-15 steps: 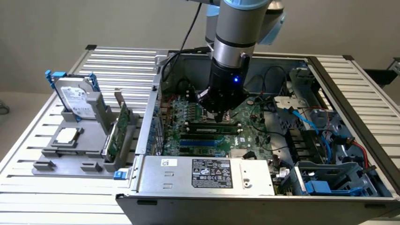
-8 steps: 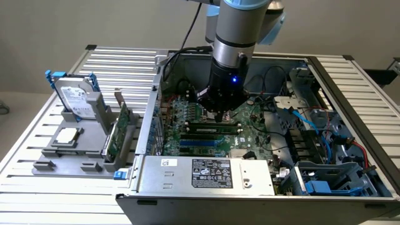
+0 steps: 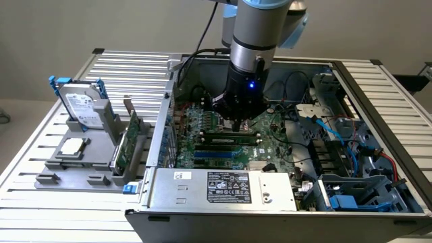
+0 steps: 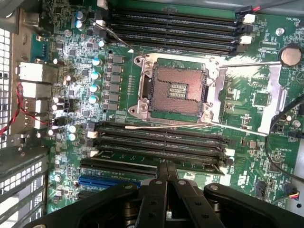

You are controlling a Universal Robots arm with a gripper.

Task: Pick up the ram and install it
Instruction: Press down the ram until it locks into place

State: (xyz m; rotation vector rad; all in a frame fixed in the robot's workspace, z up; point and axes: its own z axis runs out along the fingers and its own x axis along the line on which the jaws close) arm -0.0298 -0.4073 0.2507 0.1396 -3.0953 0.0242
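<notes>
- Slatted metal makes up the surface (image 3: 121,66); its near corners run out of the exterior view, and the open computer case (image 3: 223,207) covers most of it.
- Inside the case lies the green motherboard (image 3: 270,147), partly hidden by the arm (image 3: 260,30) and by cables toward the exterior view's right.
- At the case's near edge sits the power supply (image 3: 223,188), its label too small to read.
- On the exterior view's left stands a grey holder (image 3: 81,157) carrying a hard drive (image 3: 84,106) upright and a green expansion card (image 3: 128,144) seen nearly edge-on, so its face is hard to make out.
- The wrist view shows the empty processor socket (image 4: 173,90), with its metal retention frame (image 4: 247,95) swung open beside it.
- Black memory slots (image 4: 161,137) run in a bank just beside the socket; a second bank beyond it is wholly in view.
- The ram (image 4: 156,158) is a slim green stick lying in the slot nearest the hand; whether it is fully seated cannot be told.
- The hand (image 4: 167,166) has its two fingers pressed together, tips near the ram's upper edge; actual contact is unclear, though in the exterior view the ram and the fingertips are in plain sight.
</notes>
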